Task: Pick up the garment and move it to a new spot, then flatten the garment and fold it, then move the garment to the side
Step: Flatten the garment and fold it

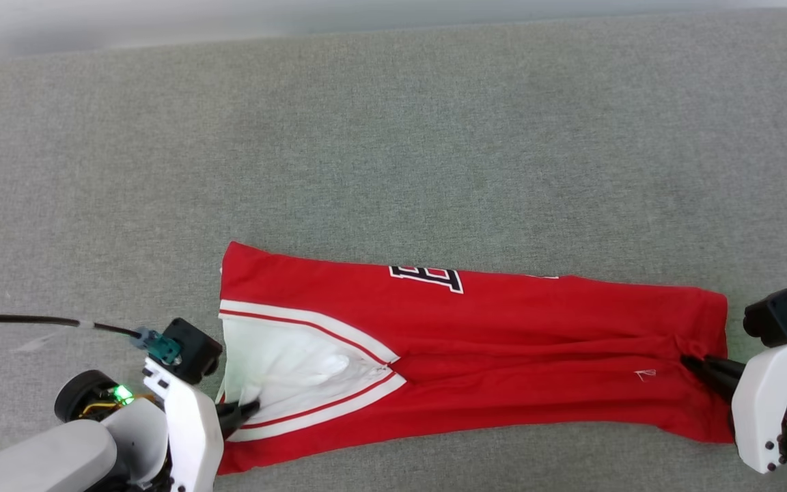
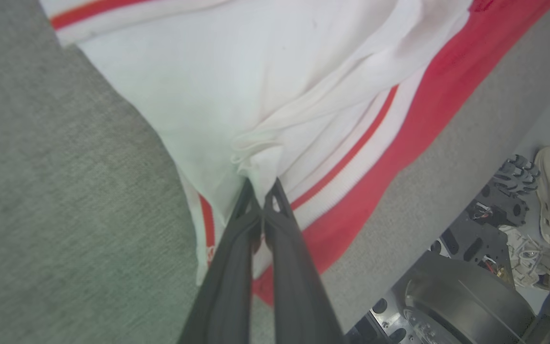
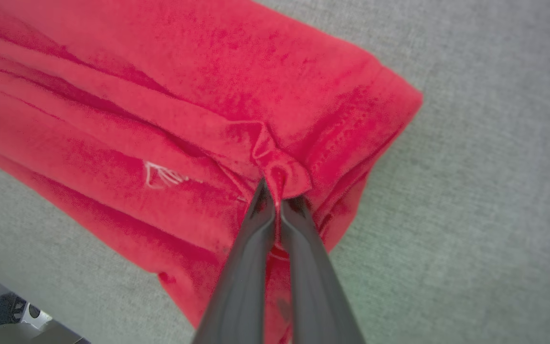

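Grey tabletop (image 1: 393, 137), near its front edge; left hand (image 1: 249, 410) pinched shut on the white neck end (image 1: 284, 362), right hand (image 1: 688, 361) pinched on the red hem (image 1: 713, 328) — the garment (image 1: 503, 342) lies between them as a long folded band; lift both ends level, keeping it taut; black cable (image 1: 24, 319) trails leftward, well apart — probably no hindrance.

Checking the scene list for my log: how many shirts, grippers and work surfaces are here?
Shirt: 1
Grippers: 2, left gripper and right gripper
Grey surface: 1
Total: 4
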`<state>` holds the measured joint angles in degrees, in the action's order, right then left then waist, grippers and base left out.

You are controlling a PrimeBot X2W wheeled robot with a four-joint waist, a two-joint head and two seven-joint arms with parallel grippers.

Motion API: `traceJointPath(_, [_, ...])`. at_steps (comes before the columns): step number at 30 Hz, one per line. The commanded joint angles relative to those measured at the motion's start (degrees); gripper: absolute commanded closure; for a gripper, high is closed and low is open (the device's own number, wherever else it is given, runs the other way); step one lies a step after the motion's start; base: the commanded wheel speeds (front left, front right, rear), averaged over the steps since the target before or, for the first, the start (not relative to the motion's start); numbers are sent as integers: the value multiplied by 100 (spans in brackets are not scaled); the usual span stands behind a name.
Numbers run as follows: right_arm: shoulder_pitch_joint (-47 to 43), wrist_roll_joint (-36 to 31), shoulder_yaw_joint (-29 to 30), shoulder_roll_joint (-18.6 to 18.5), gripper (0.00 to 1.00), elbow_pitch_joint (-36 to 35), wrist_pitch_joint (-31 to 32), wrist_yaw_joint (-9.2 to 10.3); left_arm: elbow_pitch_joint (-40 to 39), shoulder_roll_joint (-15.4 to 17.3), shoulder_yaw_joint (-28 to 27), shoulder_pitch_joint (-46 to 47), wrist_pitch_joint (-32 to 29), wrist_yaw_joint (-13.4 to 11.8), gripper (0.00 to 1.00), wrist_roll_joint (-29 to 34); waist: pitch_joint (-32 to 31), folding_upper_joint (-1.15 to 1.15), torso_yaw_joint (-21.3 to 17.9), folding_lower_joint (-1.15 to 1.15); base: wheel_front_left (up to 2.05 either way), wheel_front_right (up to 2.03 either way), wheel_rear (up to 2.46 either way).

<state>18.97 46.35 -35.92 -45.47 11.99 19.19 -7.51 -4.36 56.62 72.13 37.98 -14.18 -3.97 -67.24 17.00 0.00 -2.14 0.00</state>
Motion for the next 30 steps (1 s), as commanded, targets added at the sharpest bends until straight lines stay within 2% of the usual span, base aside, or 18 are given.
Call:
traceJointPath(1, [5,-15,14,94,13,67,-48,5,85,-55,-47,-74,136,-38,0,17,-41,0,-10,0,0,0,0])
traceJointPath(2, [57,-22,73,100,0,15,-118,4,96,-59,-103,-62,256,-73,0,49,-62,0,-22,0,0,0,0])
traceJointPath(5, [124,-7,232,44,0,-190,-244,3,80,-38,-186,-79,601,-206,0,224,-135,0,-49,0,0,0,0])
traceJointPath(8, [79,35,512,-32,0,-460,-376,3,-6,-61,-378,-163,1130,-478,0,333,-193,0,-67,0,0,0,0])
traceJointPath(14, [-203,122,1303,-35,0,-796,-434,3,78,-178,-896,-328,2504,-1349,0,682,-218,0,-48,0,0,0,0])
traceJointPath(17, [-366,251,1761,78,0,-706,-390,3,174,-349,-1172,-438,2852,-1774,0,916,-205,0,-17,0,0,0,0])
traceJointPath(20, [-565,527,2125,276,0,-539,-244,3,222,-616,-1594,-637,2935,-2129,0,1207,-186,0,19,0,0,0,0])
traceJointPath(24, [-791,803,2358,466,0,-287,50,3,142,-1146,-2568,-1176,2944,-2431,0,1897,-153,0,70,0,0,0,0])
traceJointPath(27, [-867,988,2411,655,0,-71,272,3,85,-1573,-3267,-1642,2946,-2489,0,2497,-123,0,92,0,0,0,0])
traceJointPath(30, [-871,1113,2390,836,0,112,462,3,56,-2005,-3951,-2095,2947,-2436,0,3083,-97,0,119,0,0,0,0])
